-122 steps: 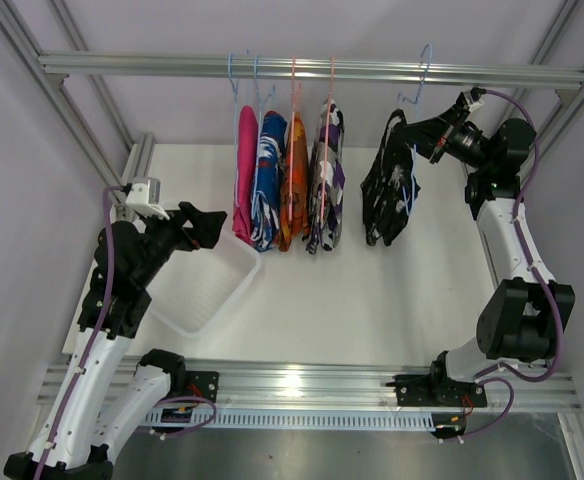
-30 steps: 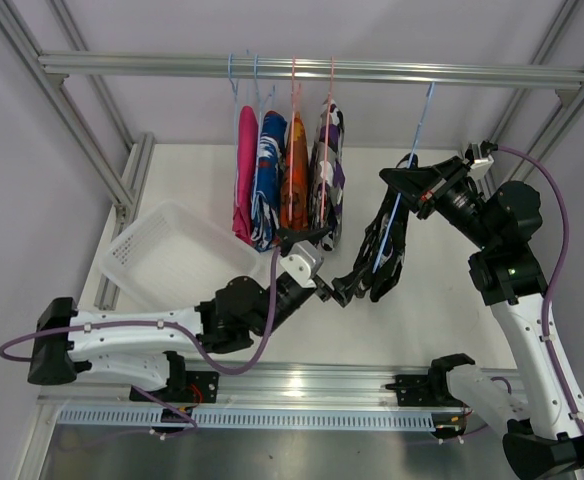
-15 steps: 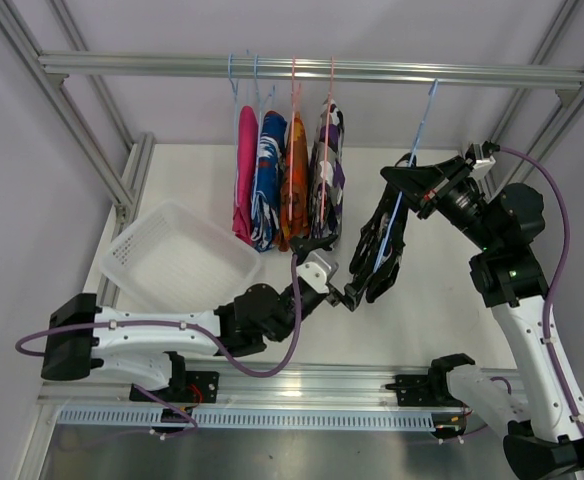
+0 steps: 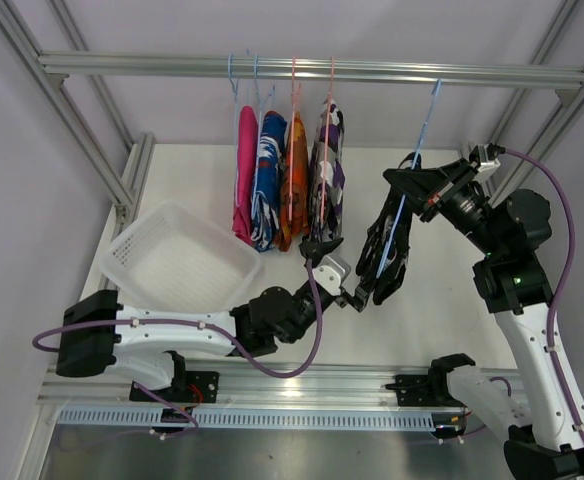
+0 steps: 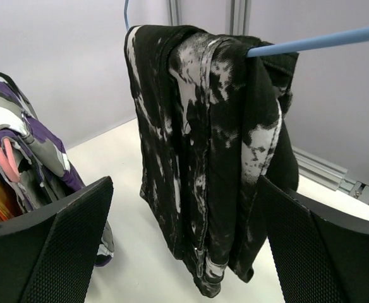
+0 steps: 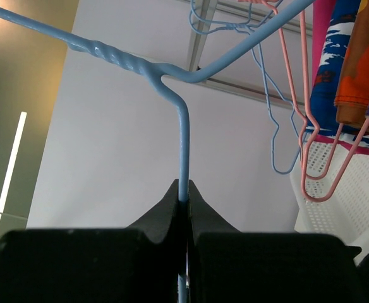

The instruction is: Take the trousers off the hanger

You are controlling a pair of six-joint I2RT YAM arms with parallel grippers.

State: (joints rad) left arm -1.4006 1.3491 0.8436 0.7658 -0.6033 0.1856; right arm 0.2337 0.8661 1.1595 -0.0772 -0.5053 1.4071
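Note:
Black trousers (image 4: 384,250) with white specks hang folded over a blue hanger (image 4: 419,130) below the rail. My right gripper (image 4: 400,178) is shut on the hanger's wire; in the right wrist view the hanger (image 6: 183,139) runs up from my right gripper (image 6: 183,192). My left gripper (image 4: 340,272) stands wide open beside the garment's lower end. In the left wrist view the trousers (image 5: 210,158) hang ahead of my left gripper (image 5: 184,252), between its fingers (image 5: 52,246) without touching, draped over the hanger (image 5: 323,39).
Pink trousers (image 4: 244,180), blue-white-red ones (image 4: 269,180), orange ones (image 4: 294,185) and purple-white ones (image 4: 327,180) hang on the rail (image 4: 172,65). A white basket (image 4: 177,262) lies at the left. Frame posts stand at both sides.
My left arm has reached further right, bringing its open gripper up to the black trousers' lower end. Since the earliest frame the hanger has come off the rail and the basket has shifted.

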